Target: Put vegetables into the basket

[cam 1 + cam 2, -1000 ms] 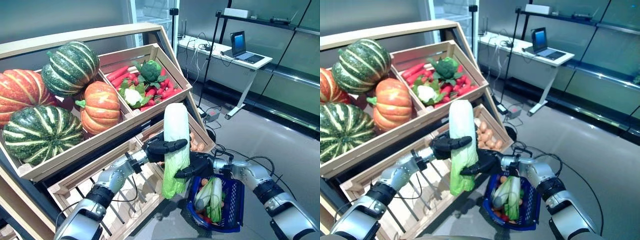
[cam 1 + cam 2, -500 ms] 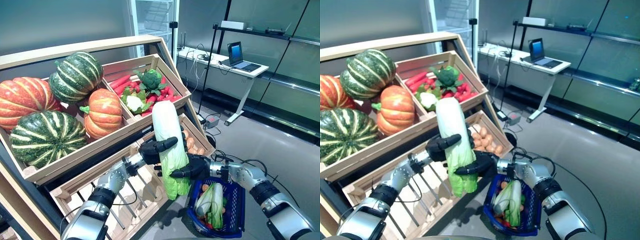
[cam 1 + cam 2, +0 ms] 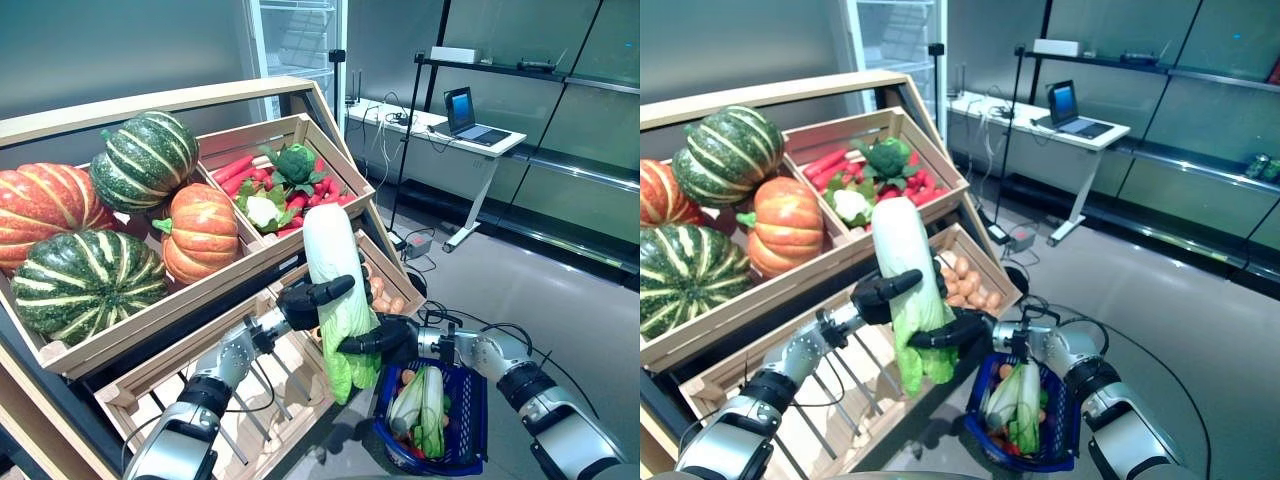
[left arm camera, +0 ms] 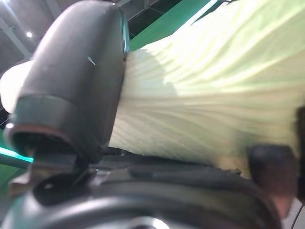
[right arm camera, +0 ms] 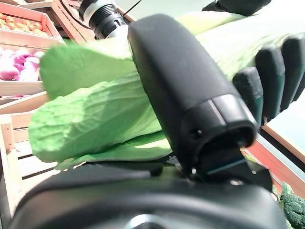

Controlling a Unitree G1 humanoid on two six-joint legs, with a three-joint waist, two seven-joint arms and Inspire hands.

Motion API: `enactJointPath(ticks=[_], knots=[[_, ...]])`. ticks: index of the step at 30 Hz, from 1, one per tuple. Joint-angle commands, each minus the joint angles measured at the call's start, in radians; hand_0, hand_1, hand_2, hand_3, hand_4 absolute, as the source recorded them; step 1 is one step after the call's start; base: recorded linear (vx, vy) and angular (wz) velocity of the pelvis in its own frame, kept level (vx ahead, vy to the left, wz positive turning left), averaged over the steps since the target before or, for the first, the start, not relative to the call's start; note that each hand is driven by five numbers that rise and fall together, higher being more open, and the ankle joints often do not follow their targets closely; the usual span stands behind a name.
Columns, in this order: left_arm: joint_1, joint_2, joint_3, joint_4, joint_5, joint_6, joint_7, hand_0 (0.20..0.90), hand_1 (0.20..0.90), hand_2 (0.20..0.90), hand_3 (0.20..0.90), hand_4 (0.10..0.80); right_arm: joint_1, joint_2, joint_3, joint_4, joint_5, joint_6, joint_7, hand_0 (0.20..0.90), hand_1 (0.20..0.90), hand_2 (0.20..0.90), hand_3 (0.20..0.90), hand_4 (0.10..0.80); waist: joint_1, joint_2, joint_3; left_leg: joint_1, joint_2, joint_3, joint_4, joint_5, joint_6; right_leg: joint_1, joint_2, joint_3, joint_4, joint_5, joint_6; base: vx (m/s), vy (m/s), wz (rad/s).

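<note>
A long napa cabbage [image 3: 340, 280] with a white stalk and green leaves stands upright in the air in front of the wooden stand. My left hand [image 3: 308, 299] is curled round its middle from the stand side. My right hand [image 3: 372, 340] is curled round its lower leafy part [image 5: 95, 114] from the basket side. The pale ribbed stalk [image 4: 200, 95] shows in the left wrist view. The blue basket [image 3: 465, 420] stands on the floor just right of the cabbage, with green-white leafy vegetables [image 3: 422, 398] and small red and orange ones inside.
The wooden stand [image 3: 130, 330] with slanted crates rises at the left. Its lower empty crate [image 3: 240, 370] is just behind the cabbage. A white desk with a laptop [image 3: 465, 120] stands far back right. Grey floor lies right of the basket.
The camera has shifted. The left hand stays shut on the cabbage, and the right hand is closing on it. The cabbage has moved slightly left and away from the basket since a second ago.
</note>
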Motion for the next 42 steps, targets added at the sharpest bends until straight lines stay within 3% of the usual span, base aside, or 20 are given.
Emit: enactJointPath(ticks=[1, 3, 4, 5, 6, 7, 15, 27, 42], knots=[[-0.122, -0.094, -0.049, 0.001, -0.055, -0.005, -0.042, 0.300, 0.300, 0.300, 0.300, 0.400, -0.211, 0.166, -0.130, -0.020, 0.256, -0.074, 0.035, 0.300, 0.300, 0.300, 0.300, 0.400, 0.011, -0.016, 0.004, 0.048, -0.002, -0.021, 0.009, -0.128, -0.018, 0.006, -0.024, 0.006, 0.002, 0.009, -0.035, 0.000, 0.000, 0.00], [-0.120, -0.092, -0.046, -0.002, -0.054, -0.007, -0.033, 0.300, 0.300, 0.300, 0.300, 0.400, -0.209, 0.163, -0.130, -0.020, 0.255, -0.073, 0.030, 0.300, 0.300, 0.300, 0.300, 0.400, 0.011, -0.016, 0.004, 0.048, -0.003, -0.021, 0.009, -0.128, -0.018, 0.006, -0.023, 0.006, 0.002, 0.008, -0.035, 0.000, 0.000, 0.00], [-0.120, -0.090, -0.043, -0.004, -0.048, -0.003, -0.028, 0.387, 0.387, 0.387, 0.387, 0.458, -0.205, 0.162, -0.130, -0.019, 0.254, -0.075, 0.025, 0.300, 0.300, 0.300, 0.300, 0.400, 0.011, -0.016, 0.004, 0.047, -0.002, -0.021, 0.009, -0.129, -0.018, 0.005, -0.024, 0.005, 0.002, 0.008, -0.034, 0.000, 0.000, 0.00], [-0.118, -0.085, -0.042, -0.006, -0.040, 0.001, -0.017, 0.629, 0.629, 0.629, 0.629, 0.620, -0.200, 0.159, -0.132, -0.018, 0.257, -0.076, 0.015, 0.300, 0.300, 0.300, 0.300, 0.400, 0.011, -0.016, 0.004, 0.047, -0.002, -0.021, 0.009, -0.128, -0.018, 0.005, -0.024, 0.005, 0.002, 0.009, -0.034, 0.000, 0.000, 0.00], [-0.117, -0.083, -0.042, -0.006, -0.037, 0.004, -0.012, 0.629, 0.629, 0.629, 0.629, 0.620, -0.199, 0.158, -0.132, -0.017, 0.258, -0.076, 0.011, 0.300, 0.300, 0.300, 0.300, 0.400, 0.011, -0.016, 0.004, 0.047, -0.002, -0.021, 0.009, -0.128, -0.018, 0.005, -0.024, 0.005, 0.002, 0.009, -0.033, 0.000, 0.000, 0.00], [-0.115, -0.079, -0.038, -0.005, -0.035, 0.011, -0.004, 0.900, 0.900, 0.900, 0.900, 0.800, -0.196, 0.154, -0.133, -0.016, 0.260, -0.077, 0.004, 0.300, 0.300, 0.300, 0.300, 0.400, 0.012, -0.015, 0.004, 0.047, -0.002, -0.021, 0.009, -0.127, -0.018, 0.004, -0.025, 0.004, 0.002, 0.009, -0.033, 0.000, 0.000, 0.00], [-0.097, -0.022, 0.019, 0.045, -0.018, 0.022, 0.044, 0.900, 0.900, 0.900, 0.900, 0.800, -0.150, 0.122, -0.157, 0.010, 0.245, -0.085, 0.005, 0.300, 0.300, 0.300, 0.300, 0.400, 0.011, -0.014, 0.004, 0.046, 0.002, -0.012, 0.009, -0.122, -0.020, -0.003, -0.026, 0.001, 0.002, 0.017, -0.028, 0.000, -0.001, 0.00], [-0.035, 0.150, 0.152, 0.187, -0.063, -0.001, 0.143, 0.900, 0.900, 0.900, 0.900, 0.800, -0.045, 0.011, -0.261, 0.102, 0.263, -0.117, -0.072, 0.300, 0.300, 0.300, 0.300, 0.400, -0.002, -0.009, 0.014, 0.040, 0.013, 0.016, 0.009, -0.108, -0.024, -0.024, -0.025, 0.001, 0.002, 0.025, -0.023, -0.001, -0.006, -0.06], [0.044, 0.201, 0.219, 0.238, -0.033, -0.008, 0.177, 0.900, 0.900, 0.900, 0.900, 0.800, 0.026, -0.079, -0.408, 0.223, 0.289, -0.190, -0.142, 0.300, 0.300, 0.300, 0.300, 0.400, -0.004, -0.003, 0.040, 0.036, 0.017, 0.027, 0.009, -0.105, -0.027, -0.031, -0.025, -0.008, 0.002, 0.028, -0.018, 0.001, -0.003, -0.04]])
